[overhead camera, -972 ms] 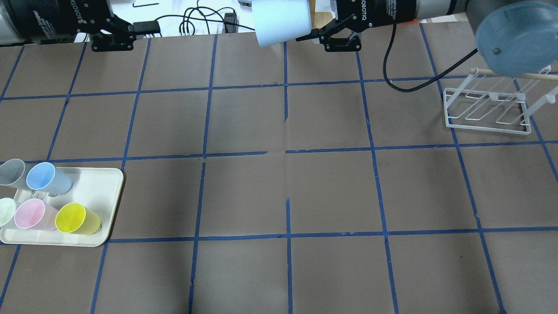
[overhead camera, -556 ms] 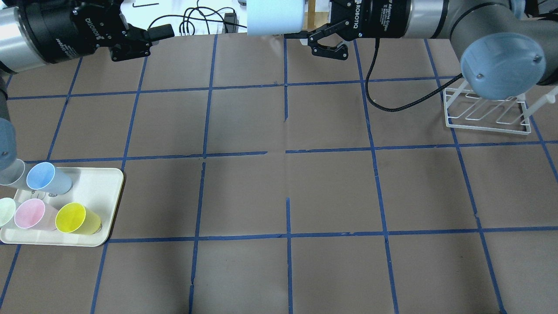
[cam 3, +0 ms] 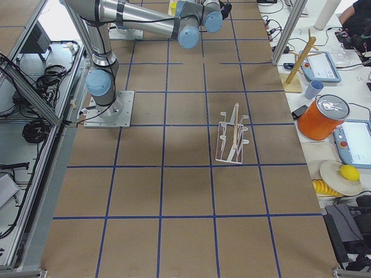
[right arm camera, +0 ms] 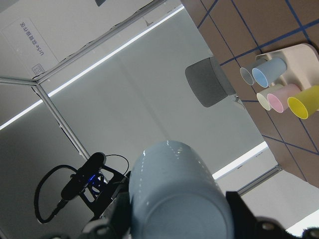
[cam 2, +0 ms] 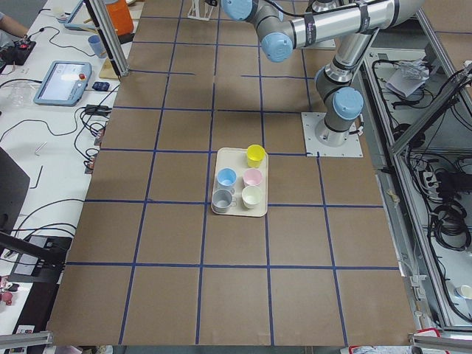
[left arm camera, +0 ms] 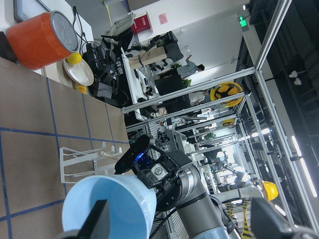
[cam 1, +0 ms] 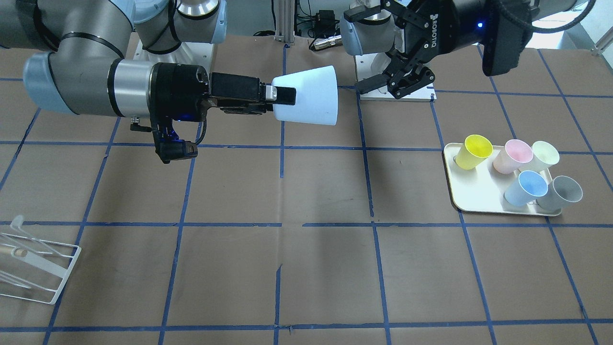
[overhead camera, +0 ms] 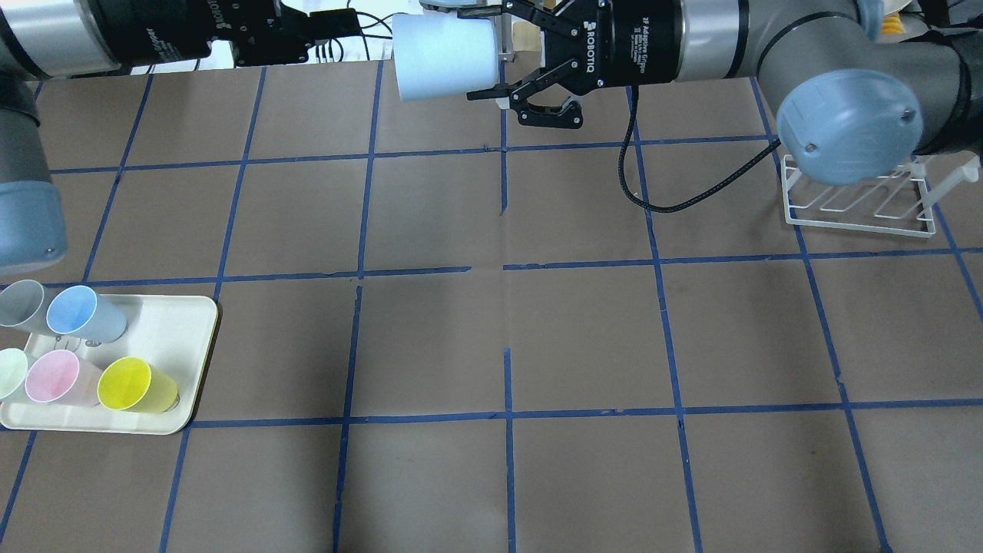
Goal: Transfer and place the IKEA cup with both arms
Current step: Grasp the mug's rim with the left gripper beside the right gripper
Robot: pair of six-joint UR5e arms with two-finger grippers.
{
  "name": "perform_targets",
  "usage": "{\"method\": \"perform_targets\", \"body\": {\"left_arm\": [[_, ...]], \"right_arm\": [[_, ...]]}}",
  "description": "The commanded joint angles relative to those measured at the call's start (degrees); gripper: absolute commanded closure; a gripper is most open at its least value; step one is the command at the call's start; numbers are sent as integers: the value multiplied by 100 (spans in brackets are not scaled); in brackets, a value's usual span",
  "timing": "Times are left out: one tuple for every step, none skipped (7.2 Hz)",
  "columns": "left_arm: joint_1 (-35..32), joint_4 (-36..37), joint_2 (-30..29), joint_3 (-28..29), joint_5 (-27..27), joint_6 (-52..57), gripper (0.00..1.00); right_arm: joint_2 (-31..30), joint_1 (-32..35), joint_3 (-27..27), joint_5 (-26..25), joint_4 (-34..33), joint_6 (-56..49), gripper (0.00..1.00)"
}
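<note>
— Facing the robot, what shows?

— The silver-grey right arm [cam 1: 86, 81] stretches out level. Its jaws pinch the narrow base of the very pale blue tapered plastic cup [cam 1: 309, 98]. The cup lies on its side in the air above the brown, blue-taped worktop [cam 1: 230, 191], with its mouth toward the left arm [cam 1: 503, 33]. That arm's jaws are spread, near the mouth but apart from it.

— And from overhead?

— The cup's wide end points to the view's left, between the two arms. A cream tray [overhead camera: 184, 322] at the near left carries a grey cup [overhead camera: 21, 303], a light-blue cup [overhead camera: 77, 311], a pale green cup [overhead camera: 9, 372], a pink cup [overhead camera: 54, 376] and a yellow cup [overhead camera: 130, 384]. A white wire rack [overhead camera: 852, 207] stands at the right.

— The side views?

— The five cups stand mouth-up on the tray. The arms are too small to judge.

— The wrist cameras?

— The left one looks into the cup's stronger-blue inside, with spread jaws at either side. The right one shows the cup's pale outside close up, the tray beyond.
</note>
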Motion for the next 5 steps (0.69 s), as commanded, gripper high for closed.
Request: {"method": "perform_targets", "body": {"left_arm": [[-100,254,-25,-23,83,-209,0],[-100,245,-60,-67,66,-157,0],[-109,254,-60,-267,48,-200,0],[-118,402,-52,-426,39,-226,0],[-118,586,-69,-445,39,-296,3]], "right_arm": [[4,25,-31,23,-13,316,75],[4,25,-32,32,-57,423,75],[-30,25,-32,24,-57,450,75],[-48,25,-32,23,-57,555,75],[-48,60,-32,23,-57,556,75]]}}
